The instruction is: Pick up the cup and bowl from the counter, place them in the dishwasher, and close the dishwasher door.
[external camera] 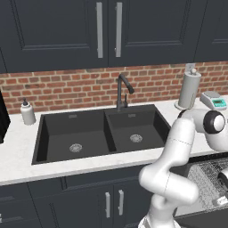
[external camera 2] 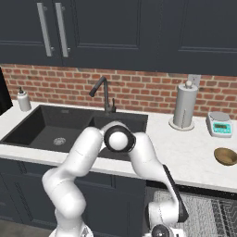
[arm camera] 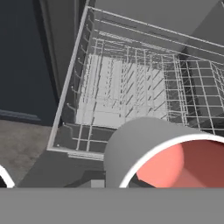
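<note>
Low, arm (external camera 2: 143,162) folded down; end effector clamps cup (arm camera: 166,162) above dishwasher rack (arm camera: 127,87).

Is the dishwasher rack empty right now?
Apparently empty: the hand view shows bare wire grid in the rack; the cup hangs above it.

Cup (arm camera: 162,162): grey outside, salmon-pink inside, white rim; close above the wire rack.
Bowl (external camera 2: 225,156): brown, upright on the counter (external camera 2: 185,148), right of the sink.
Dishwasher (arm camera: 127,87): open, grey wire-grid rack drawn out.
Counter: white, faintly speckled stone.
</note>
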Robot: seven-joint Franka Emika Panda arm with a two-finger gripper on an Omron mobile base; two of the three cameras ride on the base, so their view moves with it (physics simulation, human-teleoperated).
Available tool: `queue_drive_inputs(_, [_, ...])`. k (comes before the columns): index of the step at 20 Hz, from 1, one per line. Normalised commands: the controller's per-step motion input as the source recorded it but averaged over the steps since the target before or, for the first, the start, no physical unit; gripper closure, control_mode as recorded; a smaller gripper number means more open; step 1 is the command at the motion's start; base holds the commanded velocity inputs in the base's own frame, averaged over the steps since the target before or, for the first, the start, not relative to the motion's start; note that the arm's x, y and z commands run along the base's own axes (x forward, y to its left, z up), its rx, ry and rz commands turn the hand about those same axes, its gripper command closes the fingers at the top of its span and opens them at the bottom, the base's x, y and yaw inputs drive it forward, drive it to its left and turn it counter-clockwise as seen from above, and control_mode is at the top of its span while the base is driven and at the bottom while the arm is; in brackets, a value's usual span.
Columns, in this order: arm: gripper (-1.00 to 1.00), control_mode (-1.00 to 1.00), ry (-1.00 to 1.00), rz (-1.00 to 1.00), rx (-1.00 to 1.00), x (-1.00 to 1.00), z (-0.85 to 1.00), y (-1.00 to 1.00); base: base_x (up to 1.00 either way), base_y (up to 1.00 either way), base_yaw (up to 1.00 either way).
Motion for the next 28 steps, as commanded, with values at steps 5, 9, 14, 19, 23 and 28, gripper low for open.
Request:
queue_drive_inputs(5, [1.0,-1.0,0.0,0.0,-0.01,0.0,0.49,0.0,0.0,0.0,0.0])
queue_drive_inputs(9, [1.0,-1.0,0.0,0.0,0.0,0.14,-0.41,-0.23,0.0,0.0,0.0])
queue_drive_inputs(14, [1.0,-1.0,-0.01,0.03,0.0,0.09,-0.6,-0.38,0.0,0.0,0.0])
queue_drive_inputs(19, [1.0,-1.0,0.0,0.04,0.02,0.0,-0.46,-0.39,0.0,0.0,0.0])
queue_drive_inputs(23, [1.0,-1.0,0.0,0.04,0.04,0.0,-0.47,-0.32,0.0,0.0,0.0])
queue_drive_inputs(28, [1.0,-1.0,0.0,0.05,0.03,-0.27,-0.42,-0.22,0.0,0.0,0.0])
